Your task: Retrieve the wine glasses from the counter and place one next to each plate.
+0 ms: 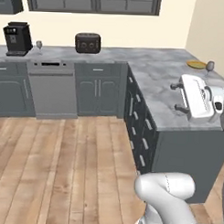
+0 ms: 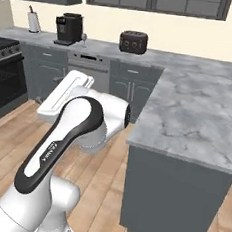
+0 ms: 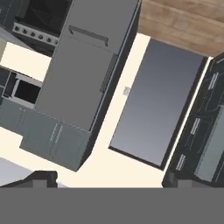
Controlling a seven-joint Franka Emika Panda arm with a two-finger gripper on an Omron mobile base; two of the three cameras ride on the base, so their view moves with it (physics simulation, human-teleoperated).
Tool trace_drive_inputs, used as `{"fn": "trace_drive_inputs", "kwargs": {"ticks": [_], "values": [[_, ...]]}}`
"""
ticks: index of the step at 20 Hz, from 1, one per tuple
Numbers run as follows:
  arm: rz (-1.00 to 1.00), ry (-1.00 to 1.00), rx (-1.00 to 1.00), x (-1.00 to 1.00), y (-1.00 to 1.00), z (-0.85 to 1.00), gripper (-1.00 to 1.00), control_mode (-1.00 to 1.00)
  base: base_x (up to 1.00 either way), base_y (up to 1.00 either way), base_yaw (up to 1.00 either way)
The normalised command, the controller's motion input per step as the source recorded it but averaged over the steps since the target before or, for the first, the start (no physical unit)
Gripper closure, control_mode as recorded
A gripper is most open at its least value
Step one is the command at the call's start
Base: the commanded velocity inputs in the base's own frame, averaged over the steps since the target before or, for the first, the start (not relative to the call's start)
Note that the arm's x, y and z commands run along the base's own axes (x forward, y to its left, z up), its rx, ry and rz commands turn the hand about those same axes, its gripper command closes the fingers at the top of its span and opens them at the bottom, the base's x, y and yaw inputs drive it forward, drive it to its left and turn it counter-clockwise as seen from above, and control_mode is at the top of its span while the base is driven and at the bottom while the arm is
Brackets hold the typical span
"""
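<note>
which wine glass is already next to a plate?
The wine glass at the far right of the counter, right beside the yellow plate. The other wine glass stands by the coffee machine, no plate near it.

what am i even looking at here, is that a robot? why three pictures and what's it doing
Yes, it is a white robot arm on a base that can drive, in a computer-drawn kitchen. Two pictures come from cameras on the base, looking forward from behind the arm on its left and right. The third comes from a camera on the hand and looks tilted, showing grey cabinets and wood floor. The gripper is open and holds nothing. On the marble counter stand a coffee machine with one wine glass beside it and a toaster. At the far right lies a yellow-orange plate with a second wine glass next to it.
</note>
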Motion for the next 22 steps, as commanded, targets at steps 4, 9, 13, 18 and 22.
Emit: {"fn": "trace_drive_inputs", "kwargs": {"ticks": [4, 9, 13, 18, 22], "values": [[0.00, 0.00, 0.00, 0.00, 0.00, 0.00, -1.00, 1.00, 0.14, 1.00, -0.22], [0.00, 0.00, 0.00, 0.00, 0.00, 0.00, -1.00, 1.00, 0.30, 1.00, -0.21], [0.00, 0.00, 0.00, 0.00, 0.00, 0.00, -1.00, 1.00, 0.76, 1.00, -0.25], [0.00, 0.00, 0.00, 0.00, 0.00, 0.00, -1.00, 1.00, 0.99, 1.00, -0.26], [0.00, 0.00, 0.00, 0.00, 0.00, 0.00, -1.00, 1.00, 1.00, 1.00, -0.16]]}}
